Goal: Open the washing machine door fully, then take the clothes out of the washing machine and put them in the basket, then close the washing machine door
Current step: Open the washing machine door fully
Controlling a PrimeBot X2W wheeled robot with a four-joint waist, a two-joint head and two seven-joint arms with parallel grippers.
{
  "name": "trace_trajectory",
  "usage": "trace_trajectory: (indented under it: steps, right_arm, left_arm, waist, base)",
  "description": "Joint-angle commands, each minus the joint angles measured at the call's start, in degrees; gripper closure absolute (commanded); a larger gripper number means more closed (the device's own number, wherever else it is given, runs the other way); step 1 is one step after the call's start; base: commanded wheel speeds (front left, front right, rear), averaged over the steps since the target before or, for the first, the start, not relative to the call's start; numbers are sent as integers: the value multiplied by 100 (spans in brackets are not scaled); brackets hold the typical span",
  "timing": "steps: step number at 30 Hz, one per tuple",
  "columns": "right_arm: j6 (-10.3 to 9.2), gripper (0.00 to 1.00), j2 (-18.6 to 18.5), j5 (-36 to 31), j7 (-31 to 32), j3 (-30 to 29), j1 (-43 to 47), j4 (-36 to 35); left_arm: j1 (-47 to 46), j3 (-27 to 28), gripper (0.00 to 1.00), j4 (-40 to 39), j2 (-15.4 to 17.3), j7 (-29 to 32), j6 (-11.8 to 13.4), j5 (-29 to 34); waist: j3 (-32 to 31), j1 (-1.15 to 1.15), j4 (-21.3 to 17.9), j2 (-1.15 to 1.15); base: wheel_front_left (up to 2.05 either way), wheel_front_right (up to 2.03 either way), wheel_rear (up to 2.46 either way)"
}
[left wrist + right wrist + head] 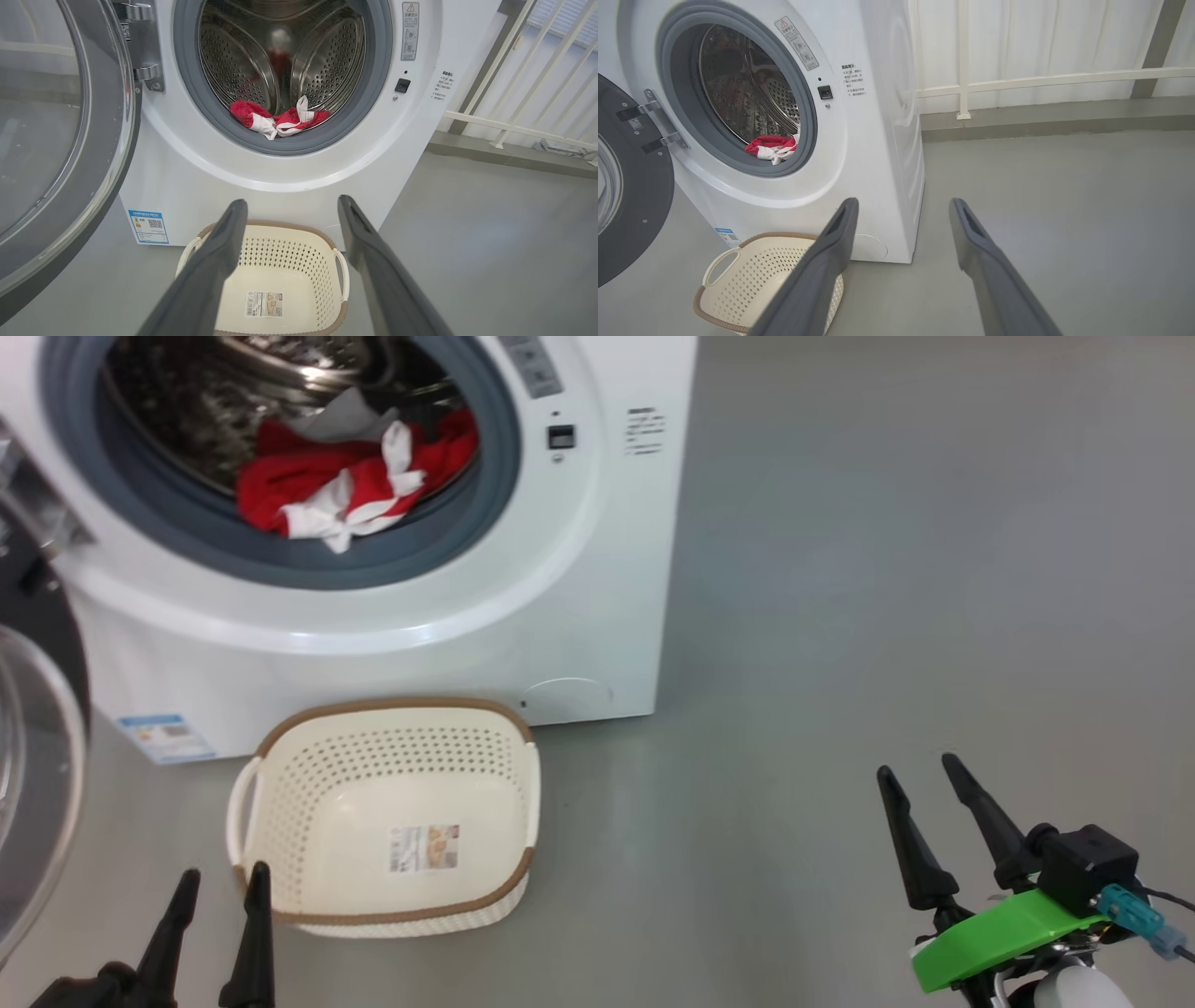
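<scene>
Hands point(225, 870) point(917, 764) 2, splayed; basket point(392, 706) 1

Jaws were wide apart on both sides, nothing held
So the left gripper point(224, 875) sat at 7 o'clock in the head view, fingers toward 12; the right gripper point(919, 768) at 4 o'clock, fingers tilted toward 11.

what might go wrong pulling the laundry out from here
The red and white clothes lie against the grey rubber gasket; a straight pull may snag or drop pieces onto the floor beside the small cream perforated plastic basket. The open left pincer sits near the glossy black-rimmed round door and might clip it.
</scene>
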Motion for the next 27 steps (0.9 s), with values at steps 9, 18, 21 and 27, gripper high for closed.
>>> trace_trajectory:
  steps: [9,18,21,27]
  right_arm:
    - [9,0,-53,-8,-69,-38,160,-256]
    - [9,0,-32,-20,-69,-70,200,-265]
    - [9,0,-24,-26,-69,-70,214,-278]
    - [9,0,-12,-35,-69,-85,213,-304]
  left_arm:
    - [130,205,0,-372,95,-29,26,-9]
    - [164,194,0,-409,81,-29,26,5]
    - [155,177,0,-433,71,-29,26,15]
    - [148,160,0,-499,65,-29,26,-26]
  waist:
    - [-140,0,-484,0]
    - [-191,0,-480,0]
    - [-196,0,-455,0]
    - [-177,0,-406,0]
  base:
    - [0,0,0]
    - [0,0,0]
    - [0,0,0]
    - [0,0,0]
